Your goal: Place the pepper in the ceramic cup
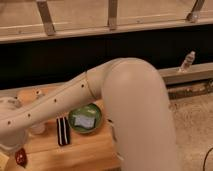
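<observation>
We note: light wooden tabletop (90,148), matt; off-white robot arm (131,112), smooth plastic-looking shell; small dark red pepper (20,158), glossy skin.

On the wooden desk (92,150) a green plate (98,119) holds a pale folded packet (83,121), a black ribbed bar (62,131) lies just left of the plate, and a clear bottle (187,61) stands well apart to the plate's upper right, on a ledge.

arm (65,100) reaching down-left from big central bend; end effector (9,144) low at left edge, jaws spread wide
</observation>
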